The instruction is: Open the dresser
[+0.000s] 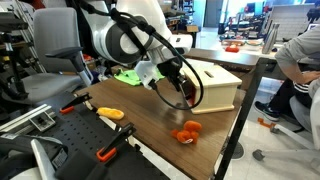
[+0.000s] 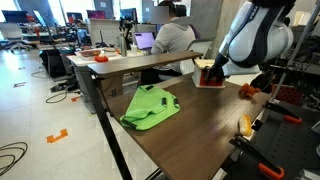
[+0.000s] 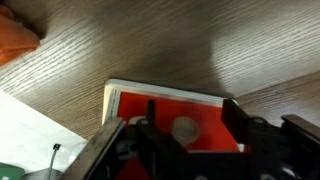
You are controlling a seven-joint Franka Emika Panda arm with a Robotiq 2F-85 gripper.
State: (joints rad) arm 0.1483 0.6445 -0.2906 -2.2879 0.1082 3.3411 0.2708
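Observation:
The dresser (image 1: 218,78) is a small pale-wood box at the far side of the wooden table; it also shows in an exterior view (image 2: 209,80) with its orange-red front towards the arm. In the wrist view the orange-red drawer front (image 3: 200,112) fills the lower middle, with a round pale knob (image 3: 183,128) on it. My gripper (image 3: 192,135) is open, its two dark fingers on either side of the knob without touching it. The gripper (image 1: 181,92) sits right against the dresser's front, as both exterior views show (image 2: 214,68).
A small orange toy (image 1: 187,132) lies near the table's front edge and at the wrist view's top left (image 3: 15,35). A green sheet (image 2: 150,106) lies on the table. Orange-handled clamps (image 1: 110,113) sit at the table's edge. A seated person (image 2: 175,35) is behind.

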